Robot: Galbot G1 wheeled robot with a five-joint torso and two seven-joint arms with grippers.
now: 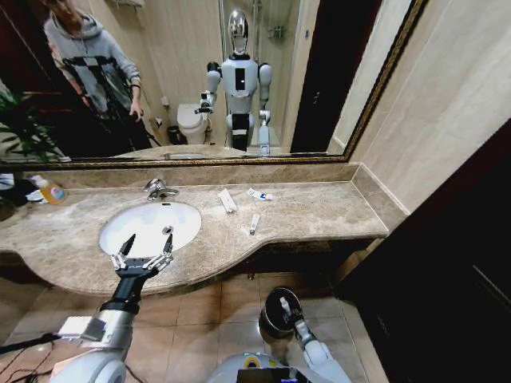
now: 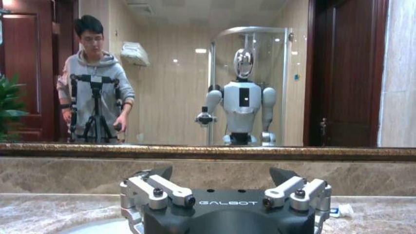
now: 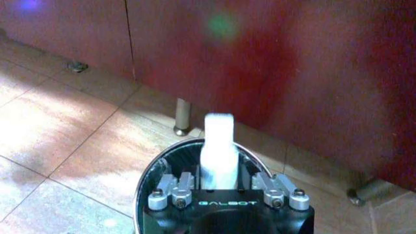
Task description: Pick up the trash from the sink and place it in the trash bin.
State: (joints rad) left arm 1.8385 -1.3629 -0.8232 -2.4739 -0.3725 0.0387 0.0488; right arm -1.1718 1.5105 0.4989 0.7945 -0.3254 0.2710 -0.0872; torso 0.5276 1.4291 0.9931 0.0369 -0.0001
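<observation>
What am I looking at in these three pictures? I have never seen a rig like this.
It is a two-armed wheeled robot in a bathroom, seen in the mirror. The head view looks down at a marble counter with a white sink. Each wrist view looks along one arm. The left end effector hangs open at the sink's front rim. The right end effector is down by the floor, opening to release a small white tube above the black trash bin. On the counter lie a flat white packet, a white-blue wrapper and another white tube.
</observation>
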